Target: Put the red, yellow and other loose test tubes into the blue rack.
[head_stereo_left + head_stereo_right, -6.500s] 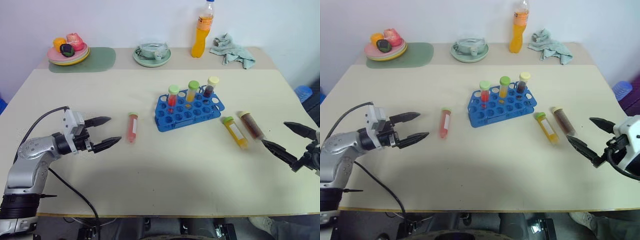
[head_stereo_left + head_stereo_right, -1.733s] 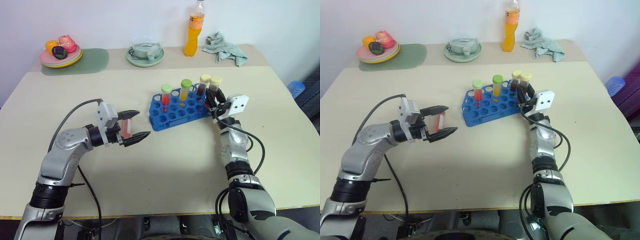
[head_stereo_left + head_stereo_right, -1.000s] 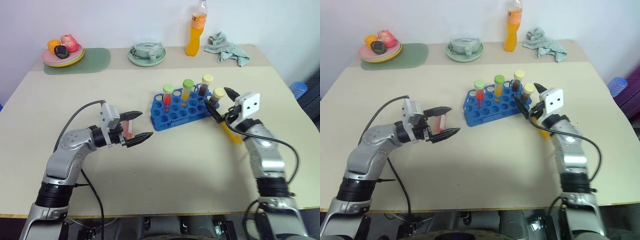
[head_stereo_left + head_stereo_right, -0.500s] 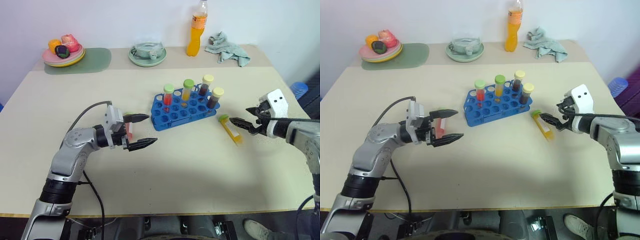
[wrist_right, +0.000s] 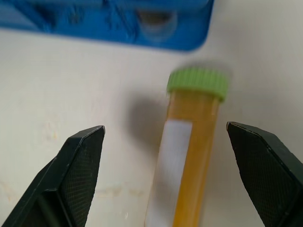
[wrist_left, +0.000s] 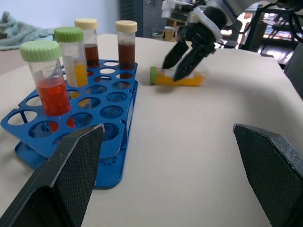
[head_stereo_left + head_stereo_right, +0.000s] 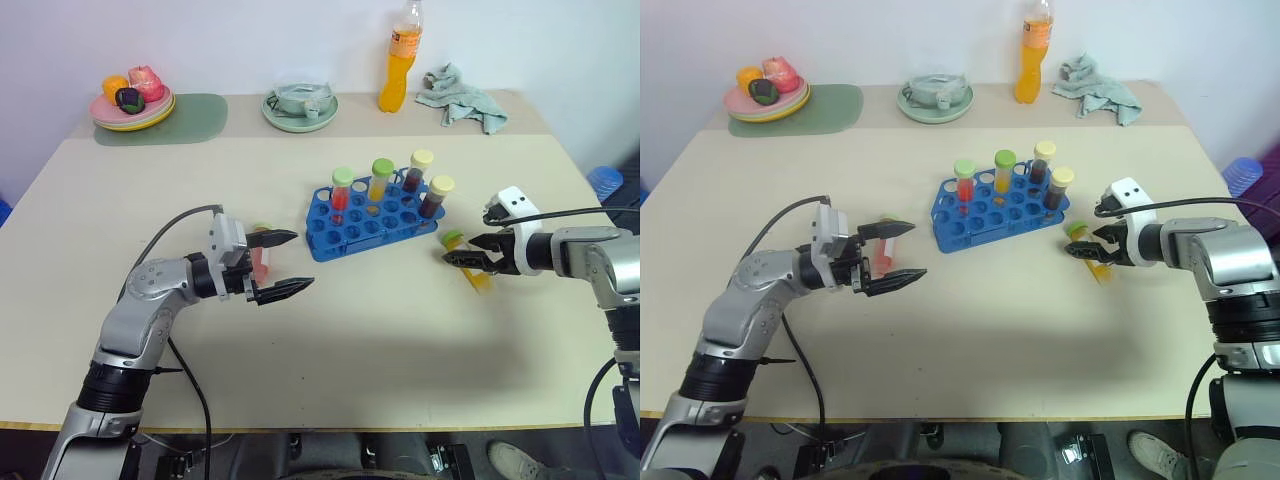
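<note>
The blue rack stands mid-table with several capped tubes upright in it: red, yellow and two dark brown. A yellow test tube with a green cap lies on the table just right of the rack. My right gripper is open, pointing down with its fingers either side of that tube's cap end. A red test tube lies left of the rack. My left gripper hangs open above it, pointing level toward the rack and holding nothing. The left wrist view shows the rack and the yellow tube.
Along the far edge stand an orange drink bottle, a crumpled cloth, a saucer with a bowl and a fruit plate on a green mat. Bare tabletop lies in front of the rack.
The right gripper let go of a brown tube now standing in the rack, swung out to the right and came down over the yellow tube. The left gripper has moved over the red tube.
</note>
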You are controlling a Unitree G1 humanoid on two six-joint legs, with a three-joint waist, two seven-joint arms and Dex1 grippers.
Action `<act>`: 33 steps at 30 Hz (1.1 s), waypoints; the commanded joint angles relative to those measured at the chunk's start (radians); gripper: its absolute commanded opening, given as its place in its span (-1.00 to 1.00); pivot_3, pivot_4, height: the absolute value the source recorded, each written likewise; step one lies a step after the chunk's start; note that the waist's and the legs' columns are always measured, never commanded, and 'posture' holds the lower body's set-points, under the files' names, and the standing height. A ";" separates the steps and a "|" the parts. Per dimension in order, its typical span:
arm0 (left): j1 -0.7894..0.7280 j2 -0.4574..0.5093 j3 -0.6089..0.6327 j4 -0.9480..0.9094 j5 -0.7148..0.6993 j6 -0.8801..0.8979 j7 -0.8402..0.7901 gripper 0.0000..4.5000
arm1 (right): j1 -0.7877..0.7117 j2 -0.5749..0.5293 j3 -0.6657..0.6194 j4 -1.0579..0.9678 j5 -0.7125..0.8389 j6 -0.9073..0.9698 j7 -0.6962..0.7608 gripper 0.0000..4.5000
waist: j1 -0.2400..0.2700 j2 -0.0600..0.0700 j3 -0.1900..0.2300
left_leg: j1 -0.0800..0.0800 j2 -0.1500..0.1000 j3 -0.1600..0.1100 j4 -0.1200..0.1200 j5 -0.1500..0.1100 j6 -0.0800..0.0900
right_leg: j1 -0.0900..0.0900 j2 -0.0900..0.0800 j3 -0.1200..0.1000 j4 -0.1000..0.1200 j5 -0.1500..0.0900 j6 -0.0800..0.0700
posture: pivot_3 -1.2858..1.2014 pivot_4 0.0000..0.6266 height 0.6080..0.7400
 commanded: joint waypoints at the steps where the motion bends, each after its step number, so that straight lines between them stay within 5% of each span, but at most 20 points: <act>1: 0.007 0.009 0.023 -0.042 -0.016 0.003 0.014 1.00 | -0.002 0.001 0.007 0.018 -0.030 -0.028 0.007 0.63 | 0.001 0.000 0.000 | 0.000 0.000 0.000 0.000 0.000 0.000 | 0.000 0.000 0.000 0.000 0.000 0.000 | 0.03 -0.52 1.00; 7: 0.022 0.021 0.035 -0.057 -0.028 0.014 0.018 1.00 | -0.035 0.048 0.022 0.047 -0.060 -0.027 -0.009 -0.62 | -0.004 0.000 0.000 | 0.000 0.000 0.000 0.000 0.000 0.000 | 0.000 0.000 0.000 0.000 0.000 0.000 | 0.03 -0.52 1.00; 24: 0.005 0.006 0.012 -0.046 -0.023 0.024 0.018 1.00 | 0.086 -0.020 0.017 -0.117 -0.129 -0.125 0.034 -0.65 | 0.001 0.000 0.000 | 0.000 0.000 0.000 0.001 0.000 0.000 | 0.001 0.000 0.000 0.000 0.000 0.000 | 0.03 -0.52 1.00; 30: 0.013 0.009 0.020 -0.044 -0.024 0.022 0.017 1.00 | 0.197 -0.018 -0.155 -0.335 0.025 -0.154 0.115 -0.65 | 0.002 -0.001 0.000 | 0.000 0.000 0.000 0.000 0.000 0.000 | 0.000 0.000 0.000 0.000 0.000 0.000 | 0.03 -0.52 1.00; 33: 0.017 0.009 0.025 -0.044 -0.026 0.024 0.021 1.00 | 0.261 0.096 -0.279 -0.459 0.167 -0.283 0.162 -0.65 | 0.000 -0.001 0.000 | 0.000 0.001 -0.001 0.000 0.000 0.000 | 0.001 0.001 0.000 0.000 0.000 0.000 | 0.03 -0.52 1.00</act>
